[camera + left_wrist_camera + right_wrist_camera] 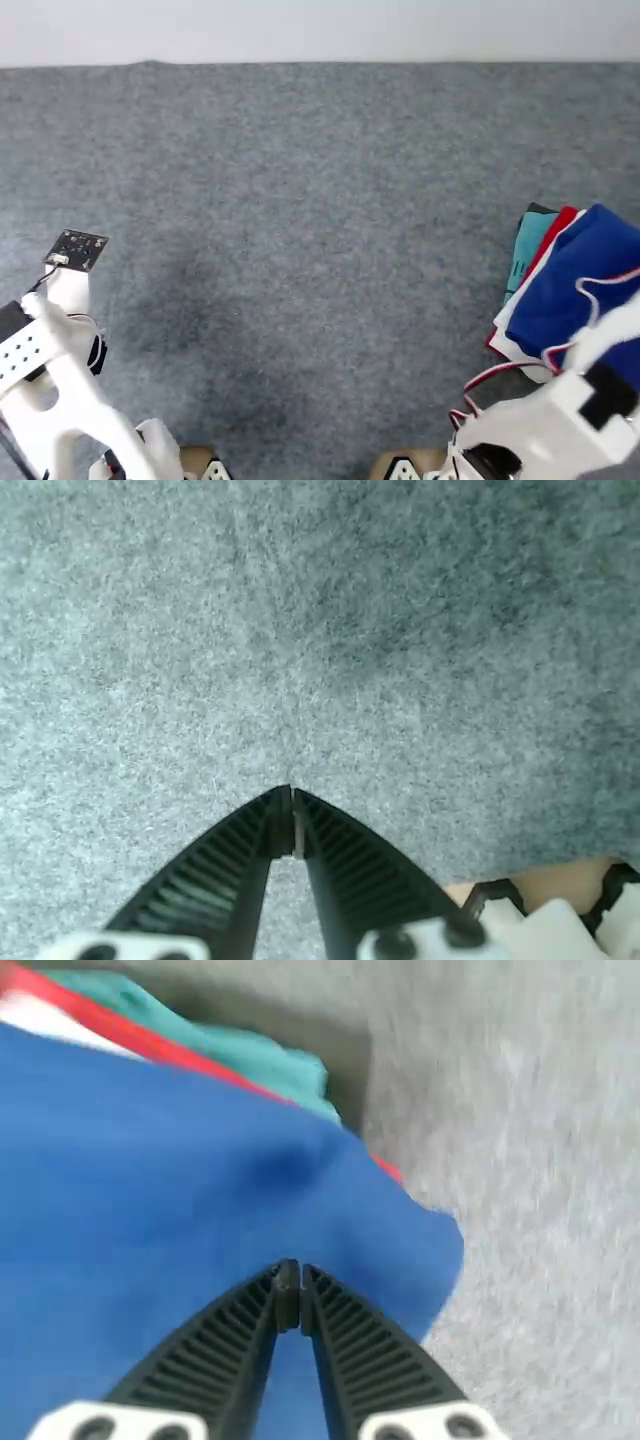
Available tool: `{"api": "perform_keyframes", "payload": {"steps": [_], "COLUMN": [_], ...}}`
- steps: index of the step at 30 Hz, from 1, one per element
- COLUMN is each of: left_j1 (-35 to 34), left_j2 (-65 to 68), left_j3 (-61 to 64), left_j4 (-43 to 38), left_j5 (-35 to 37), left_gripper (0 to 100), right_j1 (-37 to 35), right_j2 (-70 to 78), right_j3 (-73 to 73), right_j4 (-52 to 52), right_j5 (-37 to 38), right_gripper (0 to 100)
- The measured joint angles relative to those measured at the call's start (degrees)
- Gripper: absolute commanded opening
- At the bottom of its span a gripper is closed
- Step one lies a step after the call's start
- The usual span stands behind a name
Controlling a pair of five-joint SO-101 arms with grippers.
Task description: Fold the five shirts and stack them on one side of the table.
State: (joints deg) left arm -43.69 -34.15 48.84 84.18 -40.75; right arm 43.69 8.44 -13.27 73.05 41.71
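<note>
A stack of folded shirts lies at the table's right edge. A blue shirt (585, 290) is on top, with white (508, 345), red (556, 232) and teal (526, 248) layers showing beneath it. My right gripper (290, 1282) is shut, its tips just over the blue shirt (150, 1180), close to that shirt's corner; no fabric shows between the fingers. The teal shirt (270, 1060) and a red edge (120, 1025) peek out past the blue one. My left gripper (292, 800) is shut over bare grey felt (320, 630) at the table's left side.
The grey felt table (320, 200) stretches wide between the arms. The left arm (50, 370) stands at the front left, the right arm (560, 420) at the front right, partly over the stack. A pale wall runs behind the table's far edge.
</note>
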Motion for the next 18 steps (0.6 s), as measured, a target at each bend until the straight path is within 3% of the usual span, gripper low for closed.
{"api": "perform_keyframes", "payload": {"steps": [4, 12, 18], "left_j1": [0.00, 0.00, 0.00], "left_j2": [0.00, 0.00, 0.00], "left_j3": [0.00, 0.00, 0.00], "left_j4": [0.00, 0.00, 0.00], "left_j5": [0.00, 0.00, 0.00], "left_gripper": [1, 1, 1], "right_j1": [-6.07, -11.60, -13.01], "right_j2": [-1.67, 9.67, 8.97], "right_j3": [0.26, 7.91, 4.40], "right_j4": [0.09, -12.31, -7.38], "right_j5": [-1.23, -7.12, -10.11], "right_gripper": [0.9, 0.9, 0.9]}}
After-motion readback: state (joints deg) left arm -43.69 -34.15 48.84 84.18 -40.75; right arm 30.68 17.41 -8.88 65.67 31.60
